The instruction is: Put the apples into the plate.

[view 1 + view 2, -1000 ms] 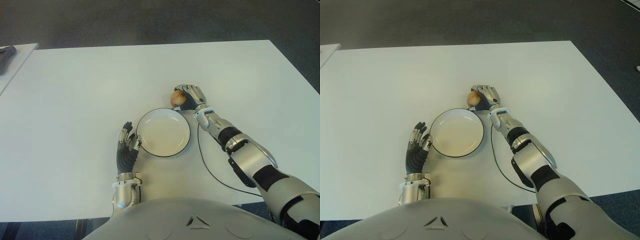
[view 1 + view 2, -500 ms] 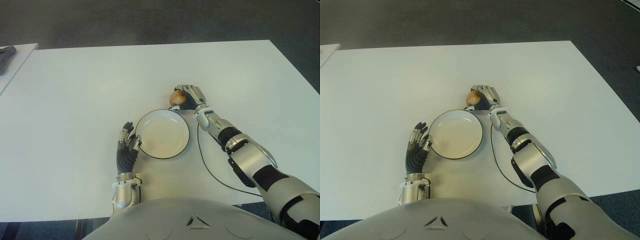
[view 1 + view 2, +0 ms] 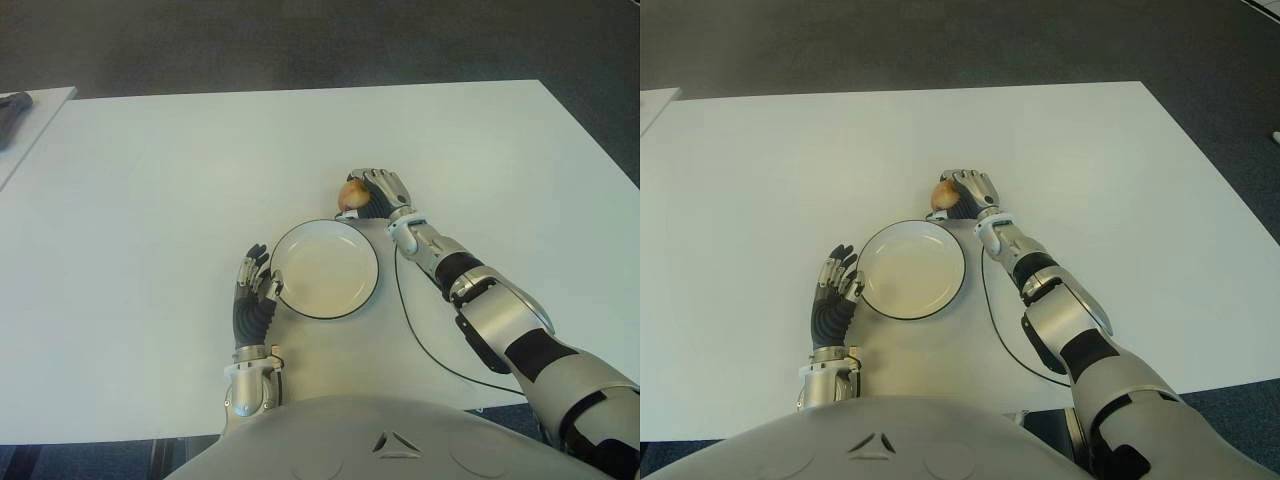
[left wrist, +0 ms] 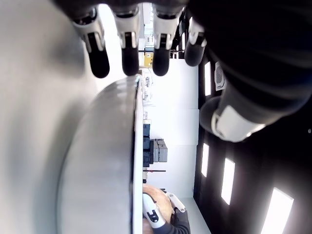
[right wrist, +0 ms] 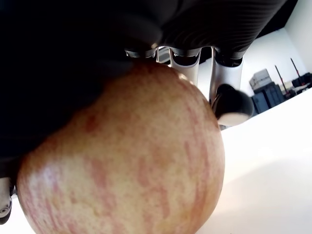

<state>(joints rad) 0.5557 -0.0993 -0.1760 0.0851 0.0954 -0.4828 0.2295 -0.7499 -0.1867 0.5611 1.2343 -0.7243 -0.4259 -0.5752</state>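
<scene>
Right hand [image 3: 381, 192] curled round one apple [image 3: 352, 194], fingers [image 5: 226, 78] wrapped over its top and far side, palm pressed against it. Apple yellowish with red streaks, filling most of the right wrist view [image 5: 126, 156], its underside close over the white table [image 3: 150, 200]; whether touching the surface or lifted clear, cannot tell. Held just beyond the far right rim of the plate [image 3: 370, 290], outside it, near but not over the bowl of it. Forearm running back toward the body on the right, a thin black cable [image 3: 410, 330] looping along the table beside it. Plate white with a dark rim, round, nothing in it, set on the table in front of the torso. Left hand [image 3: 254, 290] on the plate's left side, fingers [image 4: 127, 48] extended and relaxed, gripping nothing, fingertips right at the plate's near-left rim; in the left wrist view the rim [image 4: 135, 161] passing just under those fingertips, with the right hand and its apple [image 4: 156, 209] seen small beyond the far edge. Dark carpeted floor [image 3: 300, 45] beyond the table's far edge. Corner of a second white surface [image 3: 30, 120] at the far left, a dark object [image 3: 12, 103] on it, too cut off to identify.
</scene>
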